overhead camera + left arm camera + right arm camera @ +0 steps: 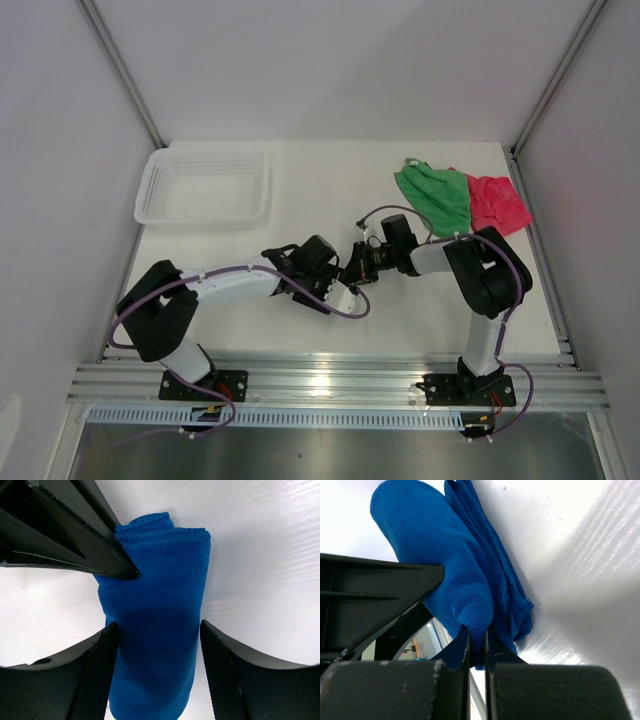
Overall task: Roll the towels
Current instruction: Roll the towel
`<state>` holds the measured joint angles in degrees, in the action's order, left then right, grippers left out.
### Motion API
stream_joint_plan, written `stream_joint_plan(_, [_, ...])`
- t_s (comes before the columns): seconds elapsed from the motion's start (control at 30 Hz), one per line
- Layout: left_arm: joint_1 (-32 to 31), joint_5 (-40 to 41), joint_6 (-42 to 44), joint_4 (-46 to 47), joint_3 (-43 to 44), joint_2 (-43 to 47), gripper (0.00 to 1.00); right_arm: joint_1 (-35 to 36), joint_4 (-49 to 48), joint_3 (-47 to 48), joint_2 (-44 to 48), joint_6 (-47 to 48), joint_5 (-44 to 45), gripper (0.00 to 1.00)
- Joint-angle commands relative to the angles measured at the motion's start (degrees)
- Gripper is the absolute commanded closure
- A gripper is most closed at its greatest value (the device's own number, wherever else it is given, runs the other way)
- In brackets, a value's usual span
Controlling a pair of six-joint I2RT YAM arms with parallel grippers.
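Your right tool (477, 636) is clenched on a thin fold at one end of the blue towel (420, 535), with the cloth nipped flat between its two fingers. Your left tool (159, 628) is released: its fingers stand wide, one on either side of the same towel, close against it but not visibly pressing in. The towel lies as a fat roll on the tabletop (330, 190), about the middle, where both arms meet. In the right wrist view a flat layered edge lies alongside the roll, so I judge the roll is not snug.

That is where trouble could start. If you draw the right tool away while it is clenched, the nipped fold will come with it and pull the core out or drag the roll sideways. With the left tool slack, nothing pins the roll, so the loose edge may spring open. If you lift the left tool crookedly, a finger could catch the cloth.

The green towel (435, 195) and the pink-red towel (498, 203) lie crumpled and touching at the far right, not yet rolled; the basket (205, 185) sits at the far left
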<state>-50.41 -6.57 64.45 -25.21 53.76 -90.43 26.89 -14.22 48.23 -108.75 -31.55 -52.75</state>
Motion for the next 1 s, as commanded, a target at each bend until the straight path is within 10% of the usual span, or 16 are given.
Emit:
stream_joint_plan(0.0, [-0.4, -0.8, -0.7, 0.2, -0.1, 0.6, 0.32, -0.7, 3.4, 1.3, -3.2, 0.0, 5.3, 0.97])
stream_joint_plan(0.3, [0.8, 2.1, -1.4, 1.3, -0.9, -5.1, 0.31, -2.0, 4.0, 1.3, -3.8, -1.5, 4.1, 0.94])
stream_joint_plan(0.6, [2.5, 3.3, -3.0, -0.5, 0.9, -10.6, 0.34, -2.5, 7.6, 2.2, -0.3, -0.3, 4.5, 0.61])
stream_joint_plan(0.97, [4.8, 1.1, -4.6, -4.2, 4.2, -14.2, 0.37, -9.5, 22.6, 4.1, 10.4, 5.7, 11.4, 0.54])
